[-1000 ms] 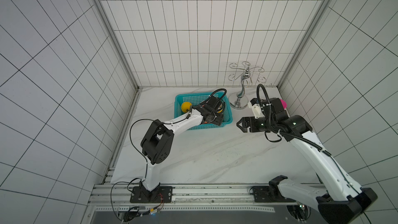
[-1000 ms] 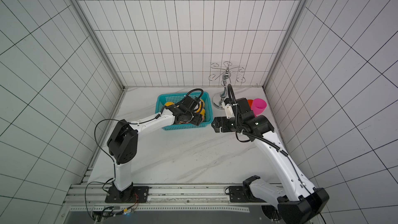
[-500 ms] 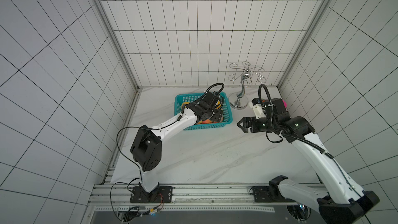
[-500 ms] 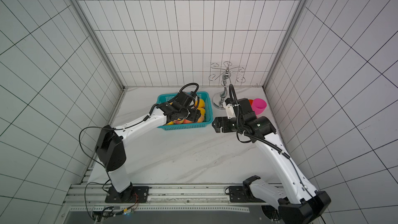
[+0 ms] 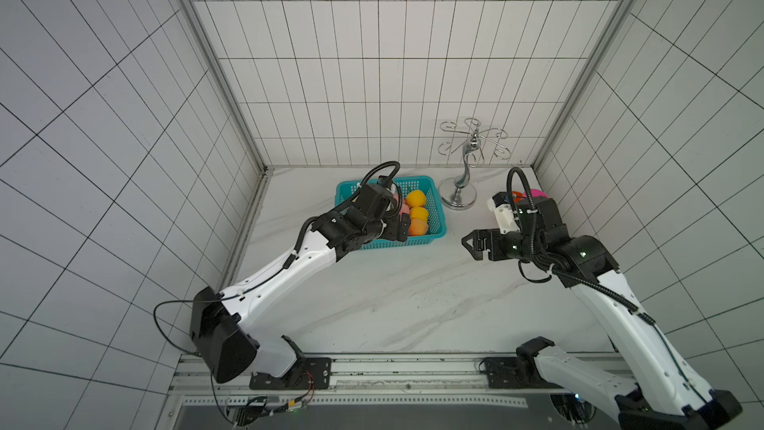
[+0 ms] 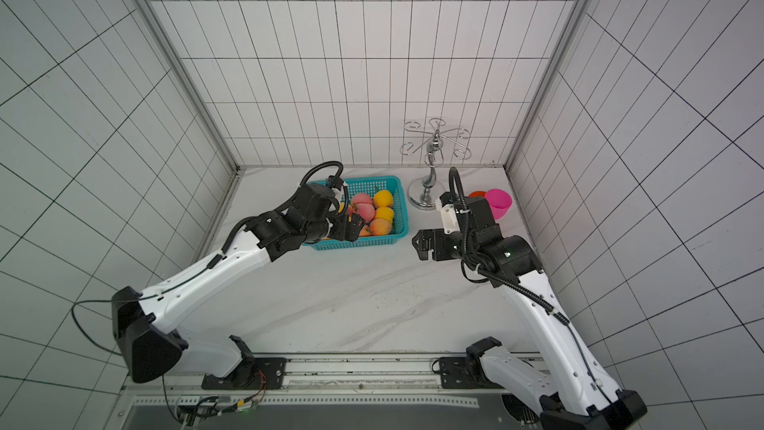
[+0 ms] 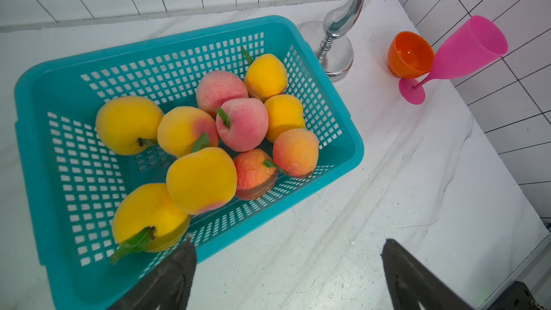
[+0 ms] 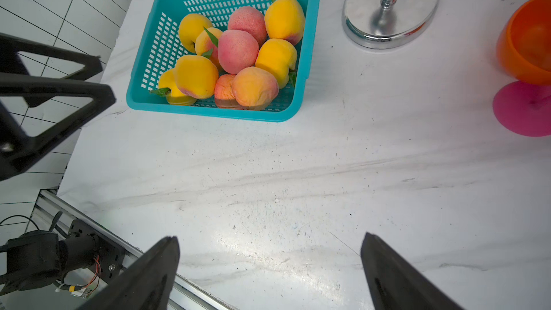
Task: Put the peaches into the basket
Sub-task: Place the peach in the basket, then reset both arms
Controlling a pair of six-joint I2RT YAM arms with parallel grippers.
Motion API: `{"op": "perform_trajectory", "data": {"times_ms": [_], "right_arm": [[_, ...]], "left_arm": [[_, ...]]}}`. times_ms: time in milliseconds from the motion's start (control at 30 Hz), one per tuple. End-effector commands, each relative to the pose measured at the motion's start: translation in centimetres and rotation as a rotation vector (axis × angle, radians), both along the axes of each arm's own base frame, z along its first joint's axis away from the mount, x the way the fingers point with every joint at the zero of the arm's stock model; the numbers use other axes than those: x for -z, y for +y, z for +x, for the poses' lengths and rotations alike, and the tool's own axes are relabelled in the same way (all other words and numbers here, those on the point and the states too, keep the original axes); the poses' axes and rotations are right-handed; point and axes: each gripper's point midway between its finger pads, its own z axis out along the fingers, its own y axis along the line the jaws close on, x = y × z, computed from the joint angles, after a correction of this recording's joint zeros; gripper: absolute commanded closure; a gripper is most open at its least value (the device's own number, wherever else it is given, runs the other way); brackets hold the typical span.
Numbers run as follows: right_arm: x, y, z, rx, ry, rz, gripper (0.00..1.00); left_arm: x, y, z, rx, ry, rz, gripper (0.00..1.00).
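Several peaches [image 7: 241,128], yellow-orange and pink-red, lie piled in the turquoise basket [image 7: 343,108] at the back of the white table; both top views show them [image 5: 415,198] [image 6: 383,198]. My left gripper [image 7: 288,240] hovers over the basket's front edge, open and empty, as the top views show [image 5: 401,228] [image 6: 351,229]. My right gripper [image 8: 268,236] hangs open and empty above bare table to the right of the basket [image 8: 313,25], pointing toward it [image 5: 469,241]. No peach shows outside the basket.
A chrome stand [image 5: 457,196] rises just right of the basket. An orange goblet [image 7: 410,55] and an upright pink goblet [image 7: 465,52] sit by the right wall, behind my right arm. Tiled walls close three sides; a metal rail [image 5: 372,370] runs along the front.
My left gripper has opened wide and risen and moved left from over the basket's right front part. The right gripper has stayed open and about where it was.
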Motion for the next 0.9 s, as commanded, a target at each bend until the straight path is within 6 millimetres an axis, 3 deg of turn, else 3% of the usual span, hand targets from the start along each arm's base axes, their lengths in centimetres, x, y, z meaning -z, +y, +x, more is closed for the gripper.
{"op": "perform_trajectory", "data": {"times_ms": [0, 200, 300, 400, 667, 800, 867], "right_arm": [[0.8, -1.7, -0.2, 0.055, -0.016, -0.051, 0.01], [1.9, -4.2, -0.2, 0.164, -0.045, -0.122, 0.02], [2.7, -3.4, 0.2, 0.124, -0.066, -0.101, 0.01], [4.5, -3.9, 0.8, 0.191, -0.029, -0.094, 0.01], [7.0, -7.5, 1.4, 0.388, -0.073, -0.175, 0.01], [8.0, -7.6, 2.3, 0.327, -0.214, -0.216, 0.01], [8.6, -7.0, 2.6, 0.248, -0.294, -0.229, 0.01]], "left_arm": [[-0.8, 3.1, -1.3, -0.106, -0.016, -0.021, 0.01], [-1.8, 8.1, -4.3, -0.213, -0.046, -0.015, 0.01], [-0.2, 10.8, -5.7, -0.297, -0.02, 0.02, 0.01], [1.5, 13.4, -6.7, -0.395, -0.011, 0.043, 0.01], [1.9, 17.1, -8.2, -0.47, -0.076, 0.073, 0.01], [4.9, 18.2, -8.8, -0.526, -0.046, 0.068, 0.01], [5.2, 18.6, -8.9, -0.544, -0.063, 0.051, 0.01]]}}
